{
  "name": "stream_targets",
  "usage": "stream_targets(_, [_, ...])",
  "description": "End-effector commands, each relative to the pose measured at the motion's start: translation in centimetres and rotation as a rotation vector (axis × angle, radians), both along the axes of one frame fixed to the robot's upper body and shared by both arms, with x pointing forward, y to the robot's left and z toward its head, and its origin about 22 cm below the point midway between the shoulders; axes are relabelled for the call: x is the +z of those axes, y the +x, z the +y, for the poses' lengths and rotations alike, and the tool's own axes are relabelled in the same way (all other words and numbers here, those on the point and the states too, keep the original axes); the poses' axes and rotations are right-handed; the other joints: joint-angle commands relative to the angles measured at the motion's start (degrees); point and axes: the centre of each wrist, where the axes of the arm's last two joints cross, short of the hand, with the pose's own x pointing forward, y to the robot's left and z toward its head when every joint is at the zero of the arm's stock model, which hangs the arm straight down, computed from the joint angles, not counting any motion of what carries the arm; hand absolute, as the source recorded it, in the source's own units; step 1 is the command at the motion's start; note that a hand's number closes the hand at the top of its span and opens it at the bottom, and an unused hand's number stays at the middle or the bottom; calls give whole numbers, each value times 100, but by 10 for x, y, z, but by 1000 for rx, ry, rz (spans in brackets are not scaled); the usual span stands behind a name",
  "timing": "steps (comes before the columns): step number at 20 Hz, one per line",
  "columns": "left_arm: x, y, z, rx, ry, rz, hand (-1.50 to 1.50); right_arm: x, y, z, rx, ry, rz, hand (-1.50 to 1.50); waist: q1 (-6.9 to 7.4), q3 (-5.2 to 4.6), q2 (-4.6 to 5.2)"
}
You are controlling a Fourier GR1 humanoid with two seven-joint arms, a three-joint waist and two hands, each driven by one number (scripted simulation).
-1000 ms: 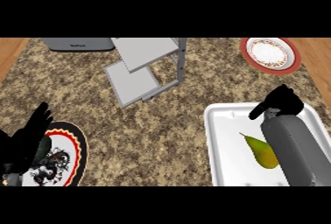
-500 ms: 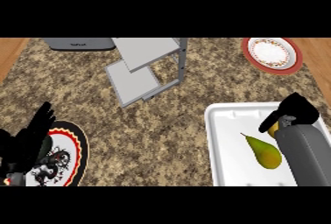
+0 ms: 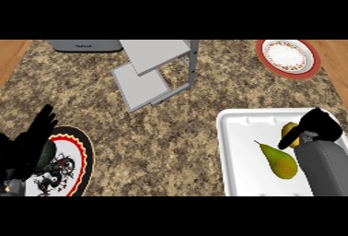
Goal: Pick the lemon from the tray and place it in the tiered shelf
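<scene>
Looking down from the head view, I see my left hand [image 3: 27,147] at the lower left edge of the frame, fingers straight and spread, resting open over a black-rimmed plate [image 3: 76,159] with a red and white border; at the lower right my right hand [image 3: 314,126] sits over the white tray [image 3: 234,152], curled down onto the lemon [image 3: 291,138], of which only a yellow sliver shows beneath the fingers; I cannot tell whether the lemon is lifted or lying on the tray floor; just left of my grey forearm a green pear [image 3: 279,160] lies in the tray, stem pointing to the upper left, close beside the lemon. Farther up, in the upper middle of the frame, stands the grey tiered shelf [image 3: 153,69], well apart from the tray; at the upper right sits a red-rimmed plate [image 3: 289,56]; at the upper left edge a dark grey appliance [image 3: 85,45] is partly cut off.
</scene>
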Motion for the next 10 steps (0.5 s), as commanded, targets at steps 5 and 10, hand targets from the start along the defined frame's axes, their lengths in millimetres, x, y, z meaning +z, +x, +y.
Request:
stream_targets(5, [-4,12,3,14,8,-16,0,-21,9,-19,-96,7,53,-150,29,2,22])
stream_targets(10, [-4,0,4,5,-6,-8,0,-27,-4,-8,-112,48,40,150,11,1,7])
